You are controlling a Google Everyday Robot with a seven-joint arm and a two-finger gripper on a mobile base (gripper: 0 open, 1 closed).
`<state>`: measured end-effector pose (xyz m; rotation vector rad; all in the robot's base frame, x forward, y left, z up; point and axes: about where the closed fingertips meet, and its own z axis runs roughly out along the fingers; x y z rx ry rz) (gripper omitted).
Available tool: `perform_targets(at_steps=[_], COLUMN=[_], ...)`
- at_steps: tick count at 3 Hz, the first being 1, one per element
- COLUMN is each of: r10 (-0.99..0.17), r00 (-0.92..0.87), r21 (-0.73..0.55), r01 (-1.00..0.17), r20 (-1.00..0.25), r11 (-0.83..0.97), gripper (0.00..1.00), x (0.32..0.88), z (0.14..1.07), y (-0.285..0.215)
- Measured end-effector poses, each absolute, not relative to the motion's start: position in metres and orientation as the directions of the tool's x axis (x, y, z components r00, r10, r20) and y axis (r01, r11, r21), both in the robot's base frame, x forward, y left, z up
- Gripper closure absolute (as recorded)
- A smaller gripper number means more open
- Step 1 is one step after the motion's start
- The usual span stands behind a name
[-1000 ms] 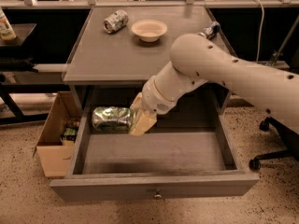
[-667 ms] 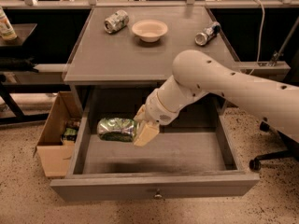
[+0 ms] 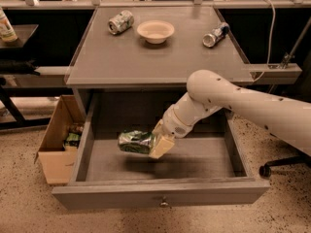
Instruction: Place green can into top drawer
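Grey desk point(image 3: 146, 62) top unchanged. Inside the open drawer point(image 3: 204, 161), the gripper point(image 3: 151, 143), jaws clamped on the can point(image 3: 132, 141), has moved lower and rightward; the can hangs clear of all walls.

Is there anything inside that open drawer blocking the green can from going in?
Nothing visible does. The gripper holds the green can on its side inside the open top drawer, over a bare stretch of its floor.
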<state>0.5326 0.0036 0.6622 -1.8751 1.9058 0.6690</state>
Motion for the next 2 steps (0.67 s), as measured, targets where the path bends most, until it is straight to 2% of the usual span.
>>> perform_targets(at_steps=[2], r10=[-0.837], r00=[-0.099], r21=[0.114], r01=[-0.992], r20=[-0.539], r11=[0.044], gripper=[1.0], x=[0.548], z=[0.624], y=[-0.01])
